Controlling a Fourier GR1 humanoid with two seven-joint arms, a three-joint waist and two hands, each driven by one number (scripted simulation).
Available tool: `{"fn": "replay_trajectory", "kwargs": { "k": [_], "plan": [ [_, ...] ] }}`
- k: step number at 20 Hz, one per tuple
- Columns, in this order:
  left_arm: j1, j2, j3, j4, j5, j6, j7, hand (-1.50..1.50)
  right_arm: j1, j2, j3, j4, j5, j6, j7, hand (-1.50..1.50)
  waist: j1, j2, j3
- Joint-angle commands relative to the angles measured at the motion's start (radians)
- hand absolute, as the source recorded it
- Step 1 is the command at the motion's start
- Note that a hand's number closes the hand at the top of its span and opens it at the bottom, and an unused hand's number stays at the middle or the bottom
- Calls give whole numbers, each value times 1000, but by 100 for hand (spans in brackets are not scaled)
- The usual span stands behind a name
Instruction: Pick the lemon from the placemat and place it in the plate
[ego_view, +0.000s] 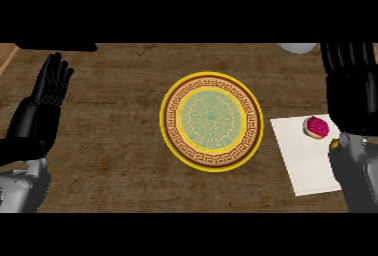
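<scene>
Fruit (317, 127) on placemat (304, 165) (no writing)

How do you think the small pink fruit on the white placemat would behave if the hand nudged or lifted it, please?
The fruit looks small and rounded, so it would probably roll if nudged. It seems light enough for the right hand to lift. The flat placemat has no rim, so nothing would stop it rolling off.

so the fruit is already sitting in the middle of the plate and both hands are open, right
Not quite. The head view shows the fruit on the white placemat, to the right of the plate, not in it. Left hand and right hand are open.
</scene>
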Motion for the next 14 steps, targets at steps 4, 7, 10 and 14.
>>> {"fn": "replay_trajectory", "kwargs": {
  "k": [4, 7, 10, 14],
  "plan": [
    [-29, 19, 11, 49, 8, -29, 39, 0, 56, -85, 143, 85, -4, 302, -59, 150, 18, 11, 68],
    [-1, 39, -2, 42, -6, -37, 55, 0, 73, -367, 193, 136, 337, 270, 6, 150, -13, 12, 27],
    [-1, 26, -16, 45, 14, -49, 100, 0, 191, -341, 289, 245, 516, 174, -42, 150, 7, 17, 67],
    [-71, 59, 22, 42, 62, -86, 183, 0, 334, -83, 197, 380, 375, 2, -329, -150, 2, 7, 71]
  ]
}}
